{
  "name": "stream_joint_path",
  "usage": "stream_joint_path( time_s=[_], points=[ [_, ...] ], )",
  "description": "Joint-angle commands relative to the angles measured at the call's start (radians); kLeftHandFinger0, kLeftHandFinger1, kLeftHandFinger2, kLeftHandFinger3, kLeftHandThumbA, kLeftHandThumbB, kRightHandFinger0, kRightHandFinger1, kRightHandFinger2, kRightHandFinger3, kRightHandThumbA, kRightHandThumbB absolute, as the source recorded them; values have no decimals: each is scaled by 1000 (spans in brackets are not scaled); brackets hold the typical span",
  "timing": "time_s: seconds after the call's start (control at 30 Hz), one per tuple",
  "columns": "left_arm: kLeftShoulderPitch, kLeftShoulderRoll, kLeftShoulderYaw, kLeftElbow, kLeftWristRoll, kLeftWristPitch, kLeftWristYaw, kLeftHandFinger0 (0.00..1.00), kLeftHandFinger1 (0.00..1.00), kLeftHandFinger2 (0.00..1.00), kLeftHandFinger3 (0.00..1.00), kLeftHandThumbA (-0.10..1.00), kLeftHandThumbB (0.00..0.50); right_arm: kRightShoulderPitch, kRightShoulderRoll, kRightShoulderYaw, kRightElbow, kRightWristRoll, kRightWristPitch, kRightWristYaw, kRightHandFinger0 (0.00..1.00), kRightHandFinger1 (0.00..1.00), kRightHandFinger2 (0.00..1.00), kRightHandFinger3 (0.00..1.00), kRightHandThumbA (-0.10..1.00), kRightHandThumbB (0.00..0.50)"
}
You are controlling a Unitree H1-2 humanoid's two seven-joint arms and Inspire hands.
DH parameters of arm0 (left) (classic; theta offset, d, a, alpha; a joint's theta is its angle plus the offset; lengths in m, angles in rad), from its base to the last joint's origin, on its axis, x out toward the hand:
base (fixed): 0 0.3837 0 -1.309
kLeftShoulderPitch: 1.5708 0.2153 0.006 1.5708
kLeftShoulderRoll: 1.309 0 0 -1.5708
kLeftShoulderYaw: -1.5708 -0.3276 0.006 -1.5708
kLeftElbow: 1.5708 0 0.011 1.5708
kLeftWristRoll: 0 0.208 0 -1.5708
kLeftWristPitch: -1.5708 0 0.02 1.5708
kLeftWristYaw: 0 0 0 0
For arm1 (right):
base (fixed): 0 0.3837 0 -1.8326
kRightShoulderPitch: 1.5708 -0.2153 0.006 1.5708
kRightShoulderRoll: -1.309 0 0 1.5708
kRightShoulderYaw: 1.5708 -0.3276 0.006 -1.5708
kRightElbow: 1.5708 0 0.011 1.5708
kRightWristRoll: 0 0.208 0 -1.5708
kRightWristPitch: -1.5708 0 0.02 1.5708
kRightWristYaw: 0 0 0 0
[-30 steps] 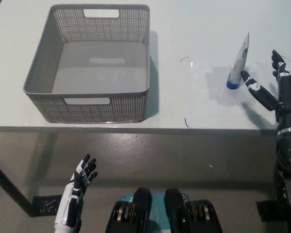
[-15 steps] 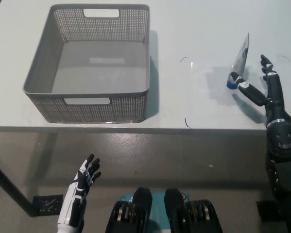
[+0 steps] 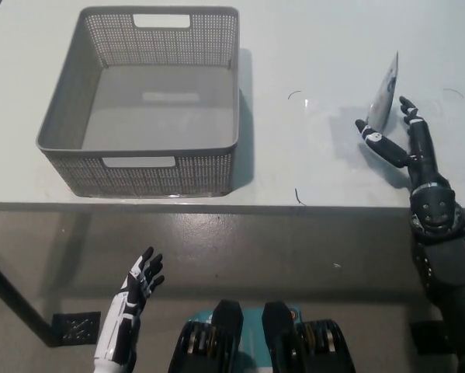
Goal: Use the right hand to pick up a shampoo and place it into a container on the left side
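A white shampoo tube (image 3: pixel 385 92) with blue print stands cap-down on the white table (image 3: pixel 310 47) at the right. My black right hand (image 3: pixel 399 140) is open right in front of it, thumb on the left and fingers on the right of the tube's base, hiding the cap. I cannot tell whether it touches the tube. A grey mesh basket (image 3: pixel 216 167) sits on the table's left half with nothing inside. My white left hand (image 3: pixel 137 287) hangs open below the table edge at the lower left.
The table's front edge (image 3: pixel 216 207) runs across the middle of the view, with grey floor below. Thin dark marks (image 3: pixel 296 196) lie on the table between basket and tube.
My right hand has moved left and forward, from beside the tube to straddling its base. The blue cap is now hidden. The left hand has barely moved.
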Motion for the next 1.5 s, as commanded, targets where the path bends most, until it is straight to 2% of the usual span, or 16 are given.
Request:
stream_joint_path(
  time_s=[0.0,0.33,0.47,0.57,0.6,0.63,0.67,0.7,0.73,0.77,0.8,0.87,0.97,1.17,1.4,1.47],
  points=[
    [-12,9,-4,-21,1,-46,-10,1000,1000,1000,1000,995,288,-101,-21,13,46,-5,-51,-48,1000,1000,1000,1000,841,443],
    [-22,6,-11,-12,14,-58,-5,1000,1000,1000,1000,1000,291,-208,-28,28,187,12,-68,-38,1000,1000,1000,1000,858,444],
    [-24,9,-12,-11,11,-62,-7,1000,1000,1000,1000,1000,286,-265,-30,28,292,26,-91,-25,1000,1000,1000,1000,827,446],
    [-28,12,-11,-13,1,-56,-13,1000,1000,1000,1000,992,277,-314,-30,5,368,57,-105,-30,1000,1000,1000,1000,717,412],
    [-31,12,-12,-13,3,-55,-13,1000,1000,1000,1000,998,277,-327,-29,-9,386,69,-112,-49,1000,1000,1000,1000,628,430],
    [-34,12,-12,-13,8,-54,-11,1000,1000,1000,1000,1000,276,-341,-28,-20,405,77,-119,-73,1000,1000,1000,1000,600,447],
    [-37,11,-13,-10,9,-56,-10,1000,1000,1000,1000,1000,277,-348,-29,-21,415,75,-119,-84,794,842,931,1000,555,439],
    [-40,11,-13,-6,11,-59,-10,1000,1000,1000,1000,1000,277,-356,-30,-21,426,71,-117,-101,650,728,826,1000,539,436],
    [-41,9,-13,-9,8,-55,-9,1000,1000,1000,1000,997,284,-369,-28,-37,442,83,-116,-154,85,227,377,401,58,297],
    [-43,9,-13,-11,7,-52,-9,1000,1000,1000,1000,994,285,-370,-28,-36,447,80,-124,-175,3,106,341,286,-94,245],
    [-44,9,-13,-11,7,-51,-9,1000,1000,1000,1000,994,285,-371,-28,-37,452,81,-130,-184,1,99,374,301,-99,235],
    [-50,11,-11,-12,5,-43,-10,1000,1000,1000,1000,1000,298,-370,-30,-49,455,99,-147,-163,0,83,498,425,-100,177],
    [-49,12,-11,-11,0,-39,-12,1000,1000,1000,1000,998,294,-358,-32,-44,456,100,-174,-148,0,54,492,424,-100,192],
    [-57,14,-8,-4,-2,-41,-12,1000,1000,1000,1000,986,286,-347,-37,-46,460,121,-205,-140,0,170,647,631,-100,154],
    [-61,12,-4,3,-12,-41,-12,990,1000,1000,1000,982,273,-357,-37,-62,457,141,-207,-165,0,233,719,693,-100,156],
    [-60,12,-3,2,-14,-38,-11,986,1000,1000,1000,978,267,-362,-35,-67,450,149,-217,-162,0,241,705,693,-100,154]
  ],
)
